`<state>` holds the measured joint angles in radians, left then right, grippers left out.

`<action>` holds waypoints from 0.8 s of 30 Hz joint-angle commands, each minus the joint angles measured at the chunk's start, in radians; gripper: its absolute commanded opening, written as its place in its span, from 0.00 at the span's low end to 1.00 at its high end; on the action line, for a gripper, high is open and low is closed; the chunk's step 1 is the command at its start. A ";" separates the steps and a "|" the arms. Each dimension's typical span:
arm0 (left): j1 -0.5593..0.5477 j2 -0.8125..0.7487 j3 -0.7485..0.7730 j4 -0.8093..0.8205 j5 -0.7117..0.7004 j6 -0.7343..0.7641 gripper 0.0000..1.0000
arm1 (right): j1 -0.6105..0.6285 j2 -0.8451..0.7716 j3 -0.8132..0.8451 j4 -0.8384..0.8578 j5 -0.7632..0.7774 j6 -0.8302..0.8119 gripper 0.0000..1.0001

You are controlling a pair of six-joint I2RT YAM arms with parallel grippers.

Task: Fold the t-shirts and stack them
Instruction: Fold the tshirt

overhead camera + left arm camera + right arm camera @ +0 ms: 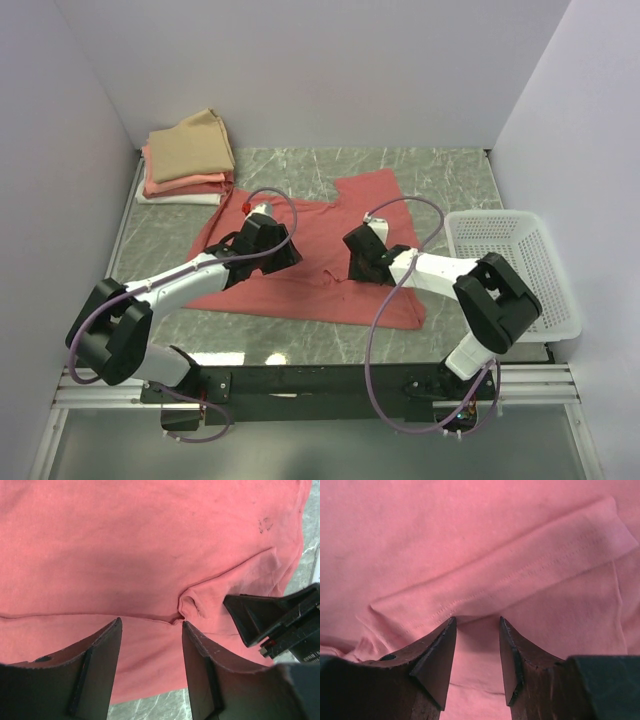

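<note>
A plain salmon-red t-shirt [330,225] lies spread on the marble table, partly folded. At the back left is a stack of folded shirts: tan [190,145] on top, salmon-pink [190,183] under it, white [180,198] at the bottom. My left gripper [285,255] is open low over the red shirt's middle. In the left wrist view [151,625] its tips straddle a folded edge with a small pucker [192,605]. My right gripper [355,262] is open close beside it. In the right wrist view [477,622] its tips sit at a stitched hem fold [510,575].
A white perforated basket [510,270] stands at the right, past the shirt's edge. Grey walls close the back and both sides. The right gripper's black body [280,620] shows close to the left gripper. Bare marble [440,170] lies behind the shirt.
</note>
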<state>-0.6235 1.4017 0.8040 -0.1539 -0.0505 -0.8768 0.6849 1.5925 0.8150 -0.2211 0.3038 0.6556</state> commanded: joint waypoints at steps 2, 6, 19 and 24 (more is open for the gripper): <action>-0.002 0.000 0.044 -0.004 -0.017 0.012 0.57 | 0.010 0.030 0.065 0.003 0.037 -0.007 0.47; -0.004 -0.001 0.050 -0.009 -0.017 0.013 0.57 | 0.010 0.041 0.092 -0.006 0.041 -0.004 0.48; -0.005 0.008 0.052 -0.010 0.006 0.022 0.56 | 0.008 0.124 0.196 -0.006 0.006 0.004 0.49; -0.007 0.002 0.054 -0.015 0.009 0.027 0.56 | 0.002 0.155 0.239 -0.012 0.001 0.007 0.49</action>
<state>-0.6235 1.4059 0.8192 -0.1699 -0.0494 -0.8757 0.6872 1.7348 0.9939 -0.2401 0.2947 0.6567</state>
